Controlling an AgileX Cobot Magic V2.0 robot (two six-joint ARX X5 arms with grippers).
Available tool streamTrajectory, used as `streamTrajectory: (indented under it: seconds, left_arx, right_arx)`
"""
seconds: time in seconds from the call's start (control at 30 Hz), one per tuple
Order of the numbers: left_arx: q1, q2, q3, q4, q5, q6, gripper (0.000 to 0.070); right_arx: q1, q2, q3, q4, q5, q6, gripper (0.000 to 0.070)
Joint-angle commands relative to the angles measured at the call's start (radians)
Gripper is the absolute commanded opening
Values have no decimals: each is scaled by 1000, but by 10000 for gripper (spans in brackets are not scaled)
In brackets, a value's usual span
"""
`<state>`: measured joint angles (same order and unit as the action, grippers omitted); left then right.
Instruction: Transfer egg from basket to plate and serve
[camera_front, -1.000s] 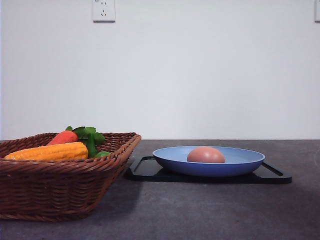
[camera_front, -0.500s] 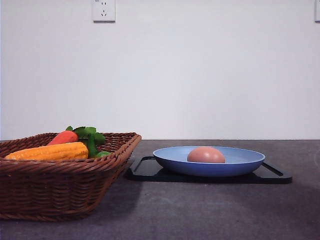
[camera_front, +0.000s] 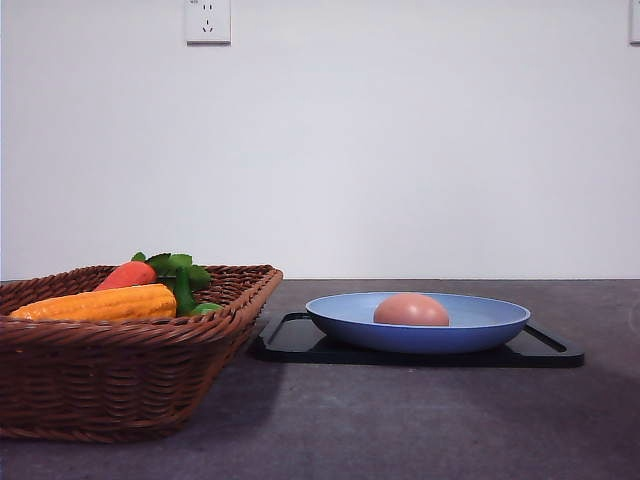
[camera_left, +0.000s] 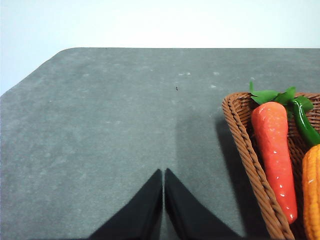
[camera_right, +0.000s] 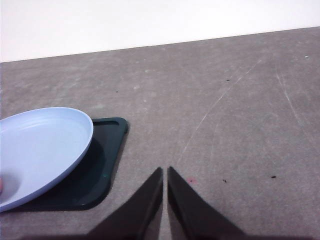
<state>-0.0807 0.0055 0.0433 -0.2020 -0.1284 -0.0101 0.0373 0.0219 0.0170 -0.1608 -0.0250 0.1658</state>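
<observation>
A reddish-brown egg (camera_front: 411, 310) lies in the light-blue plate (camera_front: 490, 325), which rests on a flat black tray (camera_front: 300, 342) right of centre in the front view. The dark wicker basket (camera_front: 110, 385) stands at the left, holding a corn cob (camera_front: 100, 303) and a carrot (camera_front: 127, 275). My left gripper (camera_left: 163, 172) is shut over bare table beside the basket's rim (camera_left: 245, 145), with the carrot (camera_left: 274, 150) inside. My right gripper (camera_right: 165, 170) is shut over bare table, beside the tray's corner (camera_right: 107, 150) and the plate (camera_right: 45, 145).
The dark grey tabletop (camera_front: 420, 420) stretches in front of the basket and tray. A white wall with a socket (camera_front: 207, 20) stands behind. The table's rounded far corner (camera_left: 65, 52) shows in the left wrist view.
</observation>
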Motion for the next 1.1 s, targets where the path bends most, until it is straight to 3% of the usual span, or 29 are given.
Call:
streamTrajectory:
  seconds: [0.0, 1.07]
  left_arx:
    - [1, -1, -7, 9, 1, 9, 0]
    - [1, -1, -7, 9, 1, 9, 0]
  right_arx:
    - [1, 0, -3, 11, 3, 14, 0]
    - [1, 0, -3, 11, 3, 14, 0]
